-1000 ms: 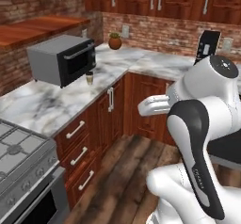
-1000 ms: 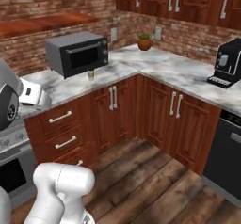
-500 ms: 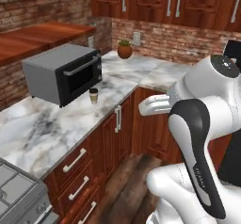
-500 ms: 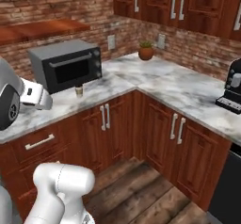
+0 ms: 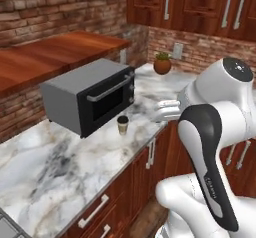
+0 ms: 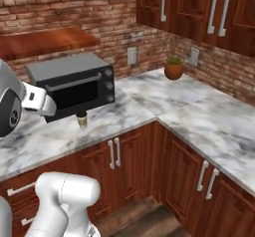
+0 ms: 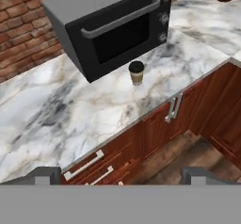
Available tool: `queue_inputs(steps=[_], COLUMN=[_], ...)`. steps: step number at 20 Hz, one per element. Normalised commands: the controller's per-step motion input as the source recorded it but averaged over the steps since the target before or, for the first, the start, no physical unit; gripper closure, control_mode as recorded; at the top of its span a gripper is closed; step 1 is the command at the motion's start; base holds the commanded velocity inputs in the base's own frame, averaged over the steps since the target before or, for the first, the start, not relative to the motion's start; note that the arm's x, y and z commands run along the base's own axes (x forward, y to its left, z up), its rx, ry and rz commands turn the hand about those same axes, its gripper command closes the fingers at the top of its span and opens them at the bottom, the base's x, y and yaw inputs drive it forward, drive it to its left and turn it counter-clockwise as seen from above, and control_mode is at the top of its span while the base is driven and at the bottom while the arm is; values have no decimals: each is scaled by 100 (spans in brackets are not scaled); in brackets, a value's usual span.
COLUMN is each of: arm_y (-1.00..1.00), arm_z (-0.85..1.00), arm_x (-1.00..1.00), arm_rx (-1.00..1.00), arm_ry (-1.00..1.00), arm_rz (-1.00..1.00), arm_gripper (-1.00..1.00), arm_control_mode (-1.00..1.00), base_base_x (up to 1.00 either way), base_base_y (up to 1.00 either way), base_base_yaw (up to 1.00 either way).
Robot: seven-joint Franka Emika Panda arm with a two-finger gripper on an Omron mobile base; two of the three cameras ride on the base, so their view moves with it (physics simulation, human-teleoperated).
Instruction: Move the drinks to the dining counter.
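Standing upright on the marble worktop (image 5: 75,167) in the left base view, the small tan paper cup (image 5: 122,124) with its black lid sits just in front of the dark microwave (image 5: 90,94), below the door's handle end. A round brown plant pot (image 5: 162,63) rests farther back near the brick wall. The white arm rises at the right of this view, well apart from the cup.

From the right base view, the paper cup (image 6: 81,119) is just before the microwave (image 6: 72,84), near the worktop (image 6: 124,116) edge, above the wood cabinet doors. The plant pot (image 6: 174,68) stands in the corner, well apart from the cup.

Through the hand view, the cup (image 7: 136,72) stands clear of the microwave (image 7: 113,25), touching nothing but the worktop (image 7: 61,110). The gripper (image 7: 120,173) hangs above the floor in front of the cabinets, its tips spread wide with nothing between them.
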Motion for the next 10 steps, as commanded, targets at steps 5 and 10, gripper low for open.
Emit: queue_inputs(steps=[5, 10], arm_y=[0, 0], arm_z=[0, 0], arm_x=[0, 0], arm_rx=[0, 0], arm_ry=[0, 0], arm_rz=[0, 0], arm_gripper=[-100, -100], arm_control_mode=[100, 100], base_base_x=[92, 84], base_base_y=[-11, -48], base_base_yaw=[28, 10])
